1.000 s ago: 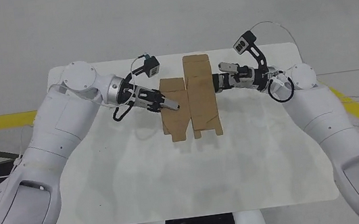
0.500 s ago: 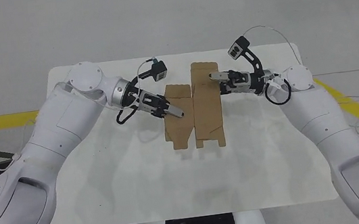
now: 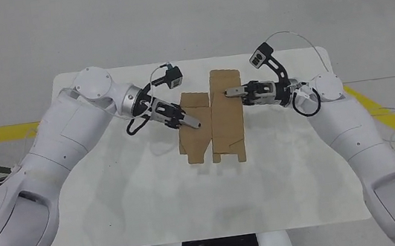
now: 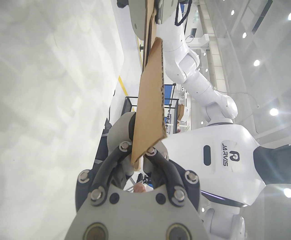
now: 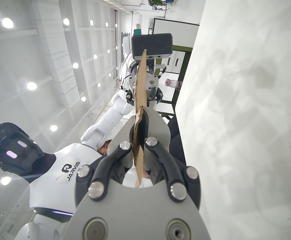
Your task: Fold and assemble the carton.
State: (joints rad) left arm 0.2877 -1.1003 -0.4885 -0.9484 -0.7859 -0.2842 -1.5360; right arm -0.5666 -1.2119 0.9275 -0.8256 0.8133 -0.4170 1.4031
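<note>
Carton (image 3: 227,130) rotated slightly, left end effector (image 3: 194,122) clamping

No readable text, label, number or sign on the carton (image 3: 228,128), plain brown board on the faces in view, none on the white table (image 3: 156,203)

Carton (image 3: 216,120) hangs over the middle of the table (image 3: 156,203), edge-on in the left wrist view (image 4: 151,91), with a gap between it and the tabletop. Left gripper (image 3: 193,122) clamps its left panel and right gripper (image 3: 229,93) its right panel. Both arms reach in along the table's sides and bar side approaches there. Passable room is the broad white surface between carton and near edge, and both near corners.
</note>
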